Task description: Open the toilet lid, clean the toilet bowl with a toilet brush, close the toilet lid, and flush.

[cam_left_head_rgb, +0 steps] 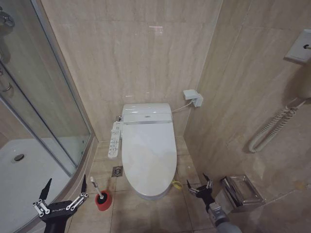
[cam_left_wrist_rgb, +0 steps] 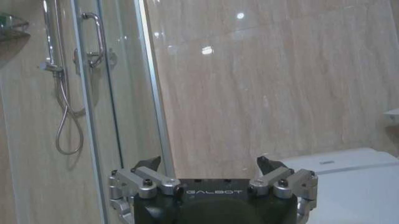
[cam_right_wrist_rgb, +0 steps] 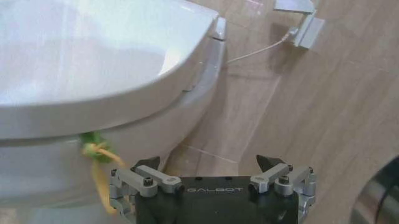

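The white toilet lid (cam_left_head_rgb: 148, 155) lies shut over the toilet bowl, hiding the bowl's inside. A green-yellow band (cam_left_head_rgb: 176, 184) hangs at the lid's front right edge. In the right wrist view the lid (cam_right_wrist_rgb: 93, 56) is close ahead, with the band (cam_right_wrist_rgb: 93, 151) and the bowl's outer wall (cam_right_wrist_rgb: 56, 177) under it. The toilet brush (cam_left_head_rgb: 95, 187) stands in its red cup (cam_left_head_rgb: 102, 201) on the floor, left of the toilet. My left gripper (cam_left_head_rgb: 66, 182) is open just left of the brush. My right gripper (cam_left_head_rgb: 199, 182) is open and empty near the band.
A curved glass shower screen (cam_left_head_rgb: 43, 97) and white shower tray (cam_left_head_rgb: 24, 170) stand at the left. A long button panel (cam_left_head_rgb: 114, 140) sticks out along the toilet's left side, above a floor drain (cam_left_head_rgb: 117, 171). A metal paper holder (cam_left_head_rgb: 240, 191) and corded handset (cam_left_head_rgb: 272, 128) are on the right wall.
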Robot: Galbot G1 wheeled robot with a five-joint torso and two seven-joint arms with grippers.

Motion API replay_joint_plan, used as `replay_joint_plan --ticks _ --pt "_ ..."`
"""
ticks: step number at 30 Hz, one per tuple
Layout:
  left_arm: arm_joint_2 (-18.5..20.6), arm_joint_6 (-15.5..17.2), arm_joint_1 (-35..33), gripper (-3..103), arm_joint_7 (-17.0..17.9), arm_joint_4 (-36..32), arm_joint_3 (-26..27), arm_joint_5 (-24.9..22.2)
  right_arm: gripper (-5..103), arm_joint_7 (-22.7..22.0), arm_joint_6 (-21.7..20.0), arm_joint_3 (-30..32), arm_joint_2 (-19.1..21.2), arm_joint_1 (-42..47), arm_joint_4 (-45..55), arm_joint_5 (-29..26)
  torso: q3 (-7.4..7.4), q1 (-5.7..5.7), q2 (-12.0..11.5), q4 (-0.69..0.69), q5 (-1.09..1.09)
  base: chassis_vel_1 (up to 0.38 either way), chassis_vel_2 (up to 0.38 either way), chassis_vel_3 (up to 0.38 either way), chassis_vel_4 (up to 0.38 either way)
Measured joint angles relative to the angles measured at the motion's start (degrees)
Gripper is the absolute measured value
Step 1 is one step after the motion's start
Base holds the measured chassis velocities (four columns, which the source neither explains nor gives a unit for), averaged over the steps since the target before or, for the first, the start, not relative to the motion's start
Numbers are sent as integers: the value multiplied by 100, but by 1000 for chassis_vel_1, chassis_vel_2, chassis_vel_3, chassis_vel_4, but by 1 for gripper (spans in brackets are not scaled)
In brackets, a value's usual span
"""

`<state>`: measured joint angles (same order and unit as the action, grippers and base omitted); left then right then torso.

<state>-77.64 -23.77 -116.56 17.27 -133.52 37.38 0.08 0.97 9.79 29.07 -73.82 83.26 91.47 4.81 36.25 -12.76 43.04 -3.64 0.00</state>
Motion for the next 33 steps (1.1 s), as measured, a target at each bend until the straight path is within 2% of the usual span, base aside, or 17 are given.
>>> replay_joint_plan --ticks 16,33 --pt "0 0 0 100 0 0 0 0 100 71 136 -277 -100 21 -230 282 0 0 0 0 0 0 0 0 0" --pt "0 0 0 100 0 0 0 0 100 40 243 -407 -499 -405 -915 402 0 0 0 0 -1 0 0 0 0"
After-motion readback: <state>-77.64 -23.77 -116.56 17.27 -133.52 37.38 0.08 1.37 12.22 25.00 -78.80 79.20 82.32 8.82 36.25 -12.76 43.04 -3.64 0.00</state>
